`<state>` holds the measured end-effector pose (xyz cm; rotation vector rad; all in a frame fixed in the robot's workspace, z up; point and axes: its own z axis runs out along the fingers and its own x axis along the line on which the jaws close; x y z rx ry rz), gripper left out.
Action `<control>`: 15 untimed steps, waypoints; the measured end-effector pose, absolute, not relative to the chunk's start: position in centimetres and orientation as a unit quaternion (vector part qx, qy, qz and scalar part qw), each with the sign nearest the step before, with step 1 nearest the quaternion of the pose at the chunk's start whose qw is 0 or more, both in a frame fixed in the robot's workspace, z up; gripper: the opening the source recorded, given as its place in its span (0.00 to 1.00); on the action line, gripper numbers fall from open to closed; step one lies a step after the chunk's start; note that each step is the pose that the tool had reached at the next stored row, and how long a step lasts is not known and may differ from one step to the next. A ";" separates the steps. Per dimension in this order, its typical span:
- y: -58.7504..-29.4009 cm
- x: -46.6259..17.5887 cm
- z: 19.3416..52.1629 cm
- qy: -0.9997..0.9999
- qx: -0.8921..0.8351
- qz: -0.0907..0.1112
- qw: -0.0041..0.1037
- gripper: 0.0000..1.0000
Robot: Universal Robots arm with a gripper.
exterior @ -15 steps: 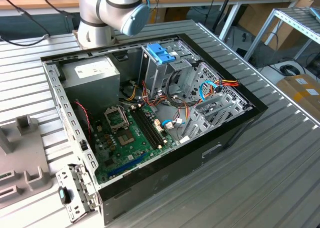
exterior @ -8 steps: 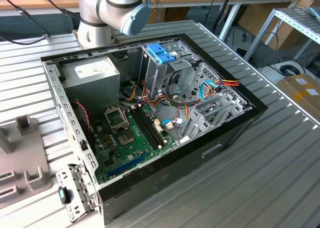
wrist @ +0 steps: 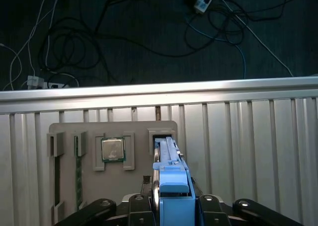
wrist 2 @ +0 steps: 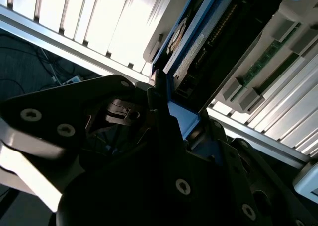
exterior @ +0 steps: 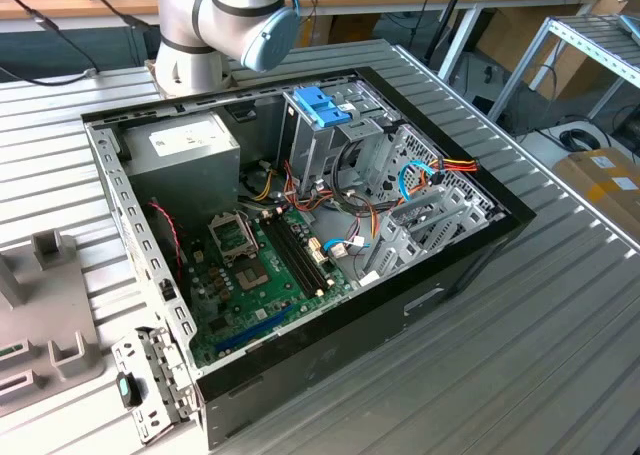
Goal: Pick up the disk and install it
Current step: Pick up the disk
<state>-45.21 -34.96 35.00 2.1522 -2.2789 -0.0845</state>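
The tool (wrist: 174, 208) is clamped on the disk (wrist: 169, 156), its black fingers (wrist 2: 164, 131) pressing the blue carrier frame (wrist: 175, 193) from both sides. The disk stands on edge, its far end at a slot of the grey holder (wrist: 64, 131); whether it touches cannot be told. The holder also keeps a processor chip (wrist: 113, 149) and a green memory strip (wrist: 78, 171). It lies on the ribbed metal table (wrist: 248, 151), which carries the open computer case (exterior: 440, 295) too. Cables (wrist: 99, 42) trail over the dark floor (wrist: 159, 62) beyond.

Loose cables (exterior: 345, 220) crowd the case (exterior: 420, 305) between drive cage (exterior: 330, 150) and motherboard (exterior: 250, 275).
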 end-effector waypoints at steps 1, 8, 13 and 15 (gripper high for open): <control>-35.0 -45.2 35.1 -0.727 0.686 -0.027 0.003 0.37; -35.0 -45.2 35.8 -0.727 0.686 -0.027 0.002 0.37; -35.0 -45.2 36.5 -0.727 0.686 -0.028 0.002 0.37; -35.0 -45.2 36.7 -0.727 0.686 -0.028 0.002 0.37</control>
